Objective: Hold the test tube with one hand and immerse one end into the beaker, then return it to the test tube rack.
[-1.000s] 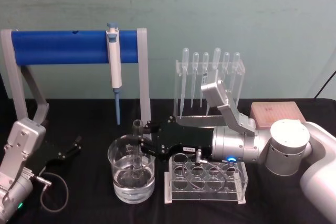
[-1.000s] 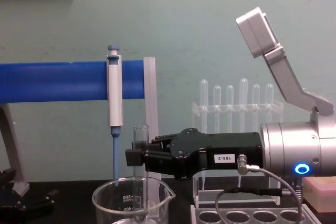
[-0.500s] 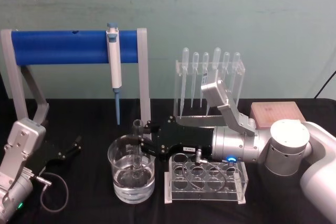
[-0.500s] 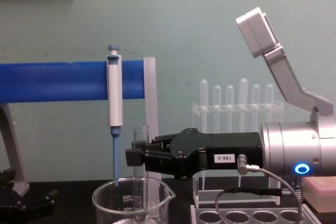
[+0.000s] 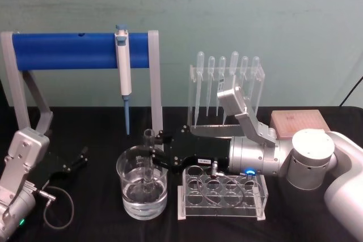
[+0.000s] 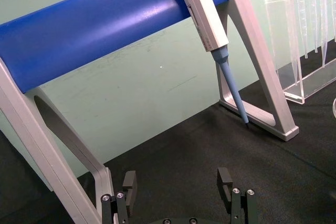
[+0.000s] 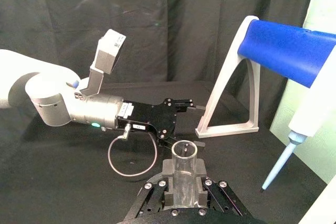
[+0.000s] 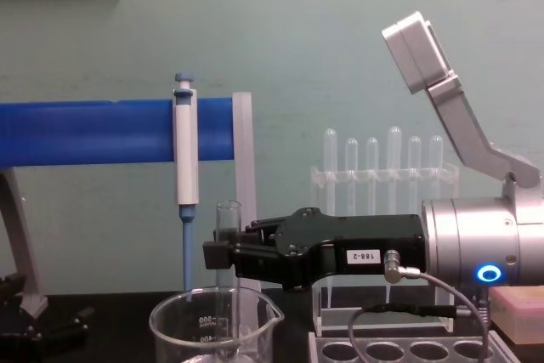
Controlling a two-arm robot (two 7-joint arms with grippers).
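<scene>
The test tube [image 5: 148,147] stands upright with my right gripper [image 5: 153,155] shut on its upper part. Its lower end reaches down inside the beaker [image 5: 126,196], into the water there. From the side, the tube [image 8: 227,225] rises above the beaker's rim [image 8: 183,322], held by the black right gripper [image 8: 218,257]. The right wrist view looks down the tube's open top [image 7: 185,151] between the right gripper's [image 7: 185,186] fingers. My left gripper [image 5: 80,160] rests open at the table's left, nothing between its fingers [image 6: 129,182].
A blue bar stand [image 5: 74,50] with a hanging pipettor [image 5: 123,72] stands behind the beaker. A clear rack of pipettes [image 5: 227,86] is behind my right arm. A clear tube rack [image 5: 224,194] sits right of the beaker. A pink plastic box lies far right.
</scene>
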